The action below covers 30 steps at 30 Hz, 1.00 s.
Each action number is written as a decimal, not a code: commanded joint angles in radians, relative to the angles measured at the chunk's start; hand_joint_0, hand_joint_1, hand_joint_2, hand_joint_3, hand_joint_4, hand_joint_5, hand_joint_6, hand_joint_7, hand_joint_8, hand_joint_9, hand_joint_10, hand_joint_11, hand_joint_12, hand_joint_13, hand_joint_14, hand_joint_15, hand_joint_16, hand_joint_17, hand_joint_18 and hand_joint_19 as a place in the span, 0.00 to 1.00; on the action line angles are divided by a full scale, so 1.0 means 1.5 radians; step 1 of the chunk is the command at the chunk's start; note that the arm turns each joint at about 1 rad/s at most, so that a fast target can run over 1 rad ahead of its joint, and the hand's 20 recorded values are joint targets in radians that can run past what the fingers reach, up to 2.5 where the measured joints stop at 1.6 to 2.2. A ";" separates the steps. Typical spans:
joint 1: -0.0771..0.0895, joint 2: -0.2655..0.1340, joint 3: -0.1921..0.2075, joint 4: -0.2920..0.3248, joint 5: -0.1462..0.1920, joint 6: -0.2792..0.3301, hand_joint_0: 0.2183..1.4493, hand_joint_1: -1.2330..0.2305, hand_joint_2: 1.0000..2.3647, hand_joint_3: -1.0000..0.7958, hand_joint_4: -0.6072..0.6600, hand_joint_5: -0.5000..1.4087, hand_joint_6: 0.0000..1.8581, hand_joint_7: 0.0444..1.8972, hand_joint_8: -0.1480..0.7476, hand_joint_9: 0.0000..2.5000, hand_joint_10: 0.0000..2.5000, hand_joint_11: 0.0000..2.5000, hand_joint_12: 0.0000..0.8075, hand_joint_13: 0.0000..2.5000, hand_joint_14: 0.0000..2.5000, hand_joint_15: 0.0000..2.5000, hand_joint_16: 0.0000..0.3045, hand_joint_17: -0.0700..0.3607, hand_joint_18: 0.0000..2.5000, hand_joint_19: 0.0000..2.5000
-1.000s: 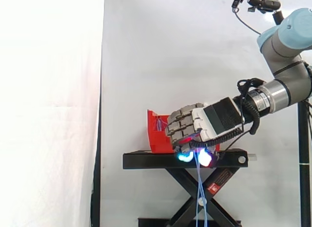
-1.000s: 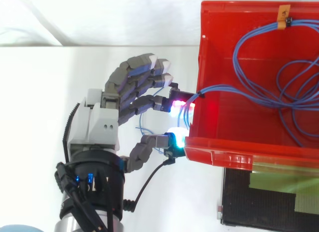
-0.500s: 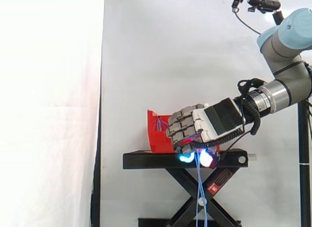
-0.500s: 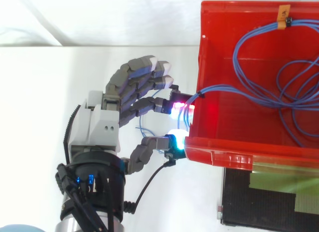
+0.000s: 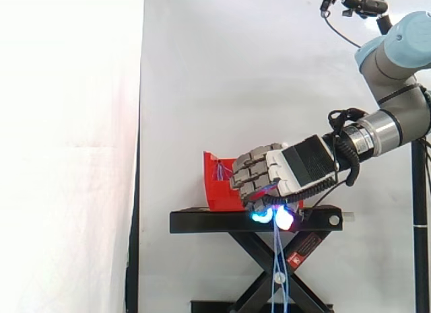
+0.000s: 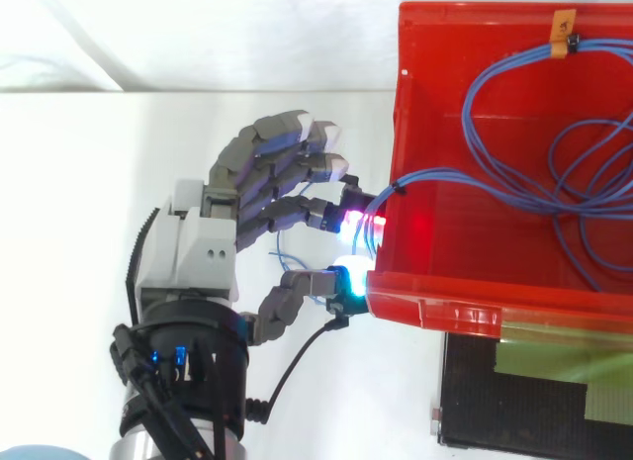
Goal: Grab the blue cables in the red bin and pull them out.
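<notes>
White curtain bkgd; hand [image 6: 203,247] at red bin [image 6: 425,307] on stand [image 5: 202,222], fingers [image 6: 348,221] pinching blue cables [image 6: 425,176]. Risk: thin strands slip, or tied loops drag bin off edge.

No readable text — red label [image 5: 303,248] on stand [image 5: 202,222] illegible

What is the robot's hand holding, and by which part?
The hand pinches the blue cables between its thumb and fingertips, on the stretch just outside the wall of the red bin.
</notes>
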 commanded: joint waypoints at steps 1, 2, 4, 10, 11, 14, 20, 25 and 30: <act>-0.001 0.000 0.001 0.000 0.000 0.000 0.49 0.21 0.00 0.00 0.66 0.70 0.24 0.30 0.48 0.35 0.01 0.29 0.42 0.29 0.01 0.23 0.14 0.38 0.20 0.26; 0.000 0.000 0.001 -0.001 0.000 0.000 0.49 0.20 0.00 0.00 0.65 0.70 0.25 0.29 0.48 0.35 0.01 0.29 0.42 0.29 0.01 0.23 0.14 0.38 0.20 0.26; -0.001 0.000 0.000 0.000 0.000 0.000 0.49 0.20 0.00 0.00 0.66 0.70 0.28 0.28 0.47 0.35 0.01 0.29 0.42 0.29 0.01 0.23 0.14 0.38 0.20 0.26; 0.000 0.000 0.000 -0.001 0.000 0.000 0.49 0.20 0.00 0.00 0.64 0.70 0.34 0.26 0.48 0.37 0.01 0.30 0.42 0.29 0.01 0.24 0.14 0.38 0.20 0.26; 0.000 0.000 0.001 -0.001 0.000 0.000 0.49 0.20 0.00 0.00 0.64 0.70 0.36 0.25 0.48 0.37 0.01 0.30 0.42 0.29 0.01 0.24 0.14 0.38 0.20 0.26; -0.001 0.000 0.000 -0.001 0.000 0.000 0.50 0.22 0.00 0.00 0.64 0.70 0.39 0.24 0.48 0.37 0.01 0.30 0.42 0.30 0.01 0.24 0.13 0.38 0.20 0.26; 0.002 0.001 0.001 -0.001 0.000 0.001 0.56 0.26 0.00 0.00 0.61 0.71 0.42 0.23 0.47 0.38 0.01 0.30 0.40 0.30 0.01 0.24 0.13 0.37 0.20 0.26; 0.003 0.000 0.001 -0.001 -0.004 0.002 0.59 0.26 0.00 0.00 0.61 0.72 0.43 0.24 0.47 0.39 0.01 0.30 0.41 0.31 0.01 0.23 0.13 0.37 0.21 0.26; 0.007 0.001 0.001 0.000 -0.015 0.005 0.59 0.26 0.00 0.00 0.61 0.72 0.44 0.24 0.47 0.39 0.01 0.29 0.40 0.31 0.01 0.24 0.13 0.37 0.21 0.26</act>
